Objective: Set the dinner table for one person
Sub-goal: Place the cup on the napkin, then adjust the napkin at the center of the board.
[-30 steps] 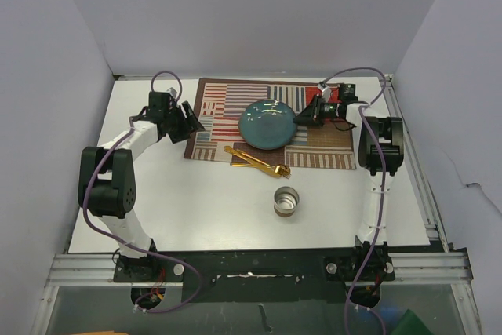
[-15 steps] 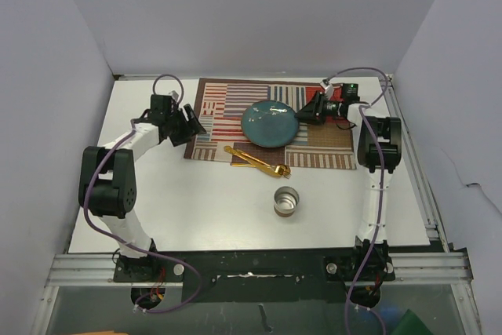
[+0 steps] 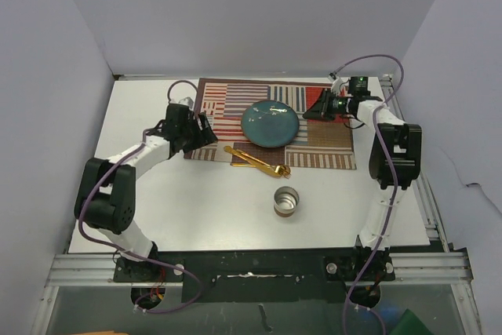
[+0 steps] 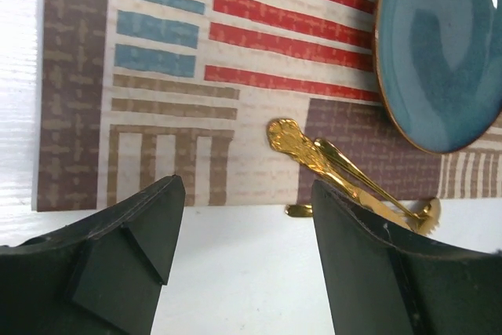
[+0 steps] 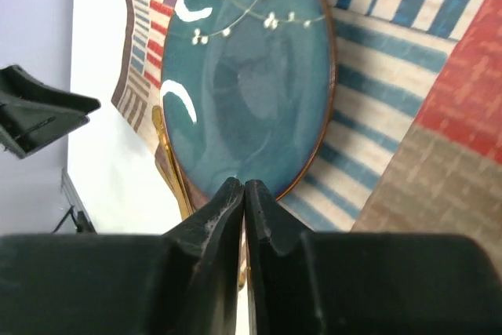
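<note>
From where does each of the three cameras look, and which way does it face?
Top external: above and behind the bases, looking down on table, mat, plate, cutlery, cup; left arm and right arm show.
Left wrist: over the mat's near left corner, looking down; open jaws show.
Right wrist: at the mat's right, facing left across the plate; shut jaws show.
Both wrist views share plate and cutlery.

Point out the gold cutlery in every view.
Top external: gold metal cutlery, centre, straddling the striped cloth placemat's near edge.
Left wrist: cutlery lower centre-right, below the round teal ceramic plate.
Right wrist: cutlery sliver left of the plate's rim.
Shared landmark: that plate.
</note>
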